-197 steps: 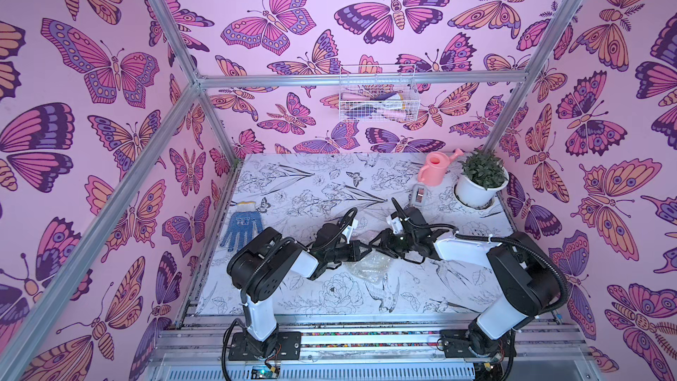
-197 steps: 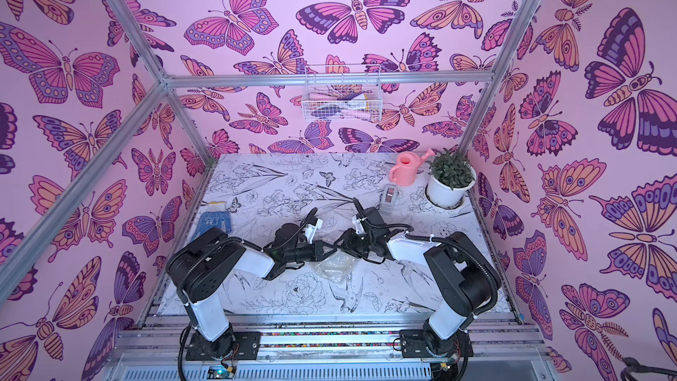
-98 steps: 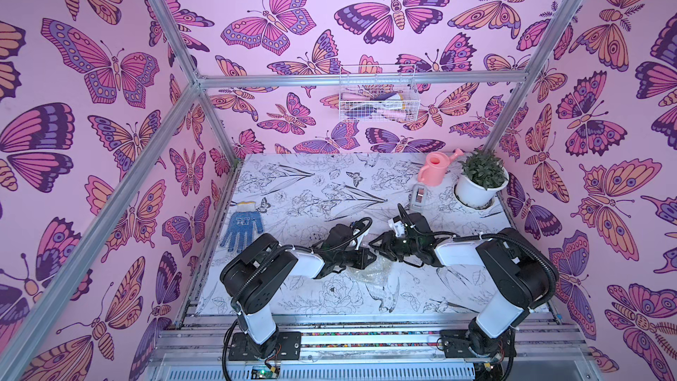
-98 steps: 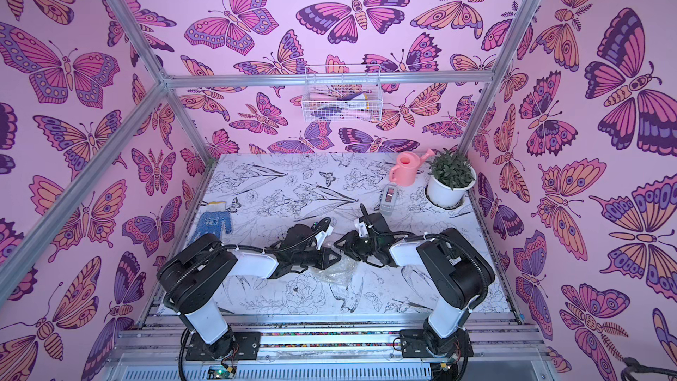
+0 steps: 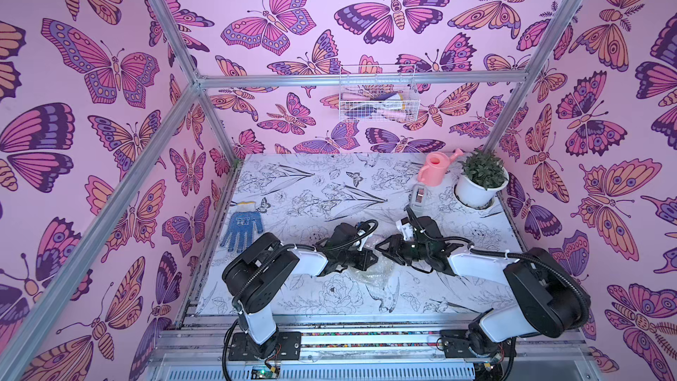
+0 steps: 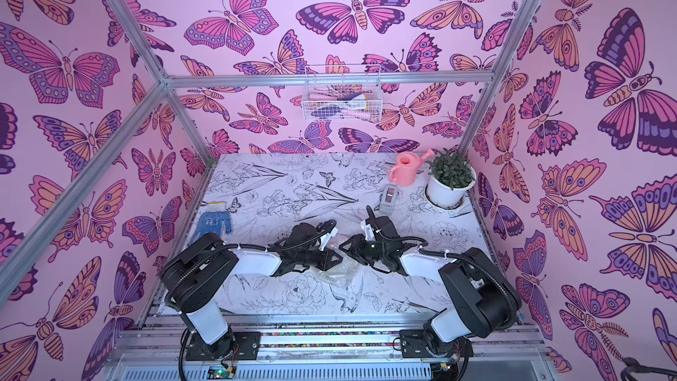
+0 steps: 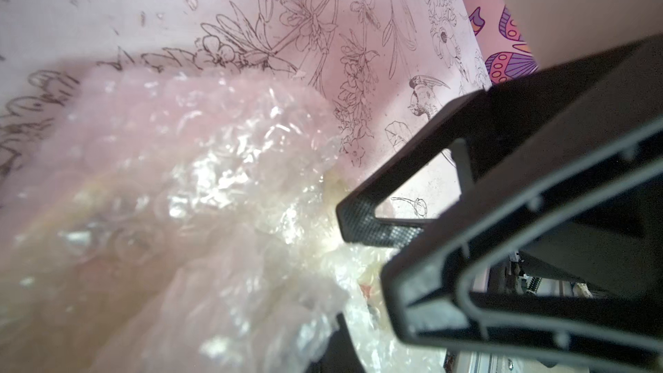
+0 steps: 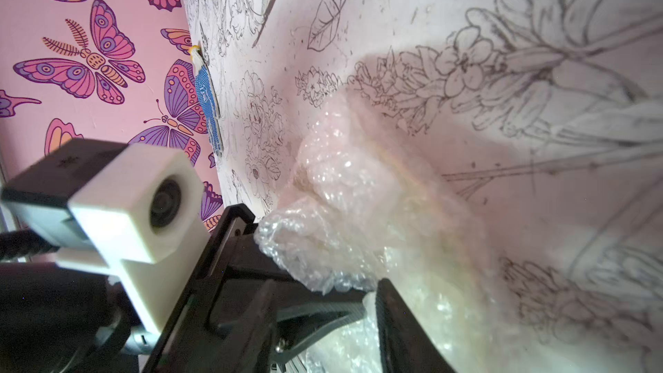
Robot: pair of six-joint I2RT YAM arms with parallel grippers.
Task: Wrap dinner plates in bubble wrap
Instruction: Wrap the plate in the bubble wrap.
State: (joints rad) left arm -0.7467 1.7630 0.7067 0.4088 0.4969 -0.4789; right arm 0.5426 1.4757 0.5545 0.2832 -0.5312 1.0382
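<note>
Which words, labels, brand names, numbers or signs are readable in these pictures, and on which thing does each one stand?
No text can be read anywhere.
Blue glove: a white printed mark, too small and blurred to read.
Tape dispenser: no legible label.
Bubble wrap, pink watering can, white plant pot: no writing visible.

Both top views bright, evenly lit, pink-tinted, sharp; wide-angle stretch at edges. Wrist views softer: bubble wrap [image 7: 201,174] close, blurred, speckled with white glare; broad soft shadow across counter [image 8: 412,1].
</note>
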